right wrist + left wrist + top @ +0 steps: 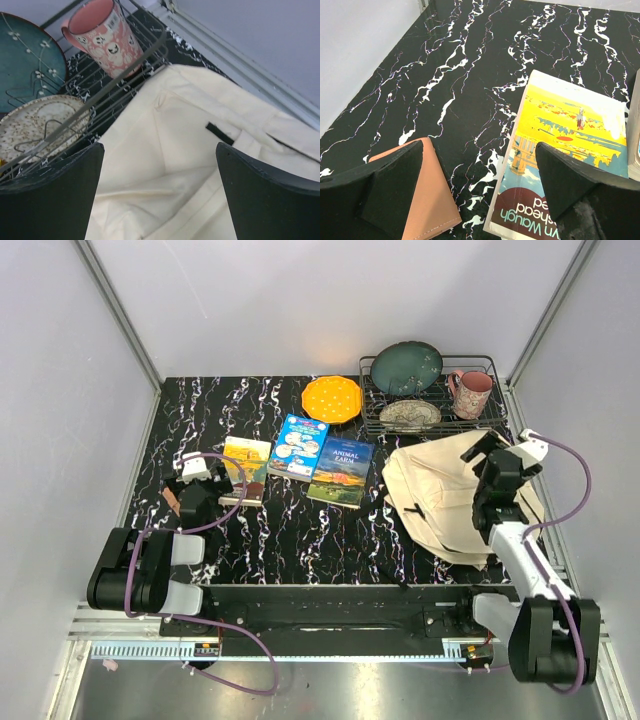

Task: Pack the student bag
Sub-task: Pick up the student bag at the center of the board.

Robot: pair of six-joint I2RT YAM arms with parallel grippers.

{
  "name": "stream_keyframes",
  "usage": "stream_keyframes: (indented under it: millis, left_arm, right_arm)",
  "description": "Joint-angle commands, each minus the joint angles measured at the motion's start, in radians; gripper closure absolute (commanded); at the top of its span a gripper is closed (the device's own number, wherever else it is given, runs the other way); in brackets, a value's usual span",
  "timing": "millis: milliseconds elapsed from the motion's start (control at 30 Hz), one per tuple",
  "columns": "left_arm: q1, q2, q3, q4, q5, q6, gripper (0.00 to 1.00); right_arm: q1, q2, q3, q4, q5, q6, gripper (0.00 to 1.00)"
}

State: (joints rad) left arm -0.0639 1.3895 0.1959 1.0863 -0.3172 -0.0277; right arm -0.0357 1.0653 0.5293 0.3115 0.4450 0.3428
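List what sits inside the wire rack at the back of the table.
The wire rack holds a teal plate, a speckled cream plate nearer the arms, and a pink mug at its right end. The rack floor beneath the plates is open wire, and the black marbled table shows through it.

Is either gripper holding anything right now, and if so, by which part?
Nothing is held. The left gripper is open above the table, next to a book. The right gripper is open above the bag.
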Motion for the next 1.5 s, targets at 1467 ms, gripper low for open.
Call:
stream_keyframes:
  millis: [1467]
  left_arm:
    - [0.003,-0.015,0.027,0.046,0.021,-0.011,0.01]
  right_arm:
    - [-0.446,-0.154,0.104,-1.052,-0.167,0.568,0.06]
